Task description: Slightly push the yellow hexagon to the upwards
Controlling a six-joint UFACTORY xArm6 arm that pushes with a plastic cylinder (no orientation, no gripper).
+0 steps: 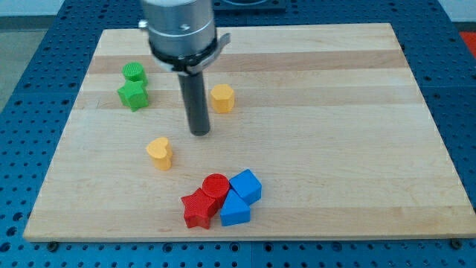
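Red [207, 198] and blue blocks [240, 197] cluster lowest, while my tip [200, 132] (a bare rod, no jaws) sits below-left of the yellow hexagon [222, 97], seemingly lining up an upward nudge.

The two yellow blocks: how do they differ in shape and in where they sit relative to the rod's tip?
The yellow hexagon has flat sides; the yellow heart has a notched top. The hexagon lies to the view's right of my tip and nearer the view's top; the heart lies to the view's left and lower. Neither touches the tip. Both are the same yellow and stand apart from other blocks.
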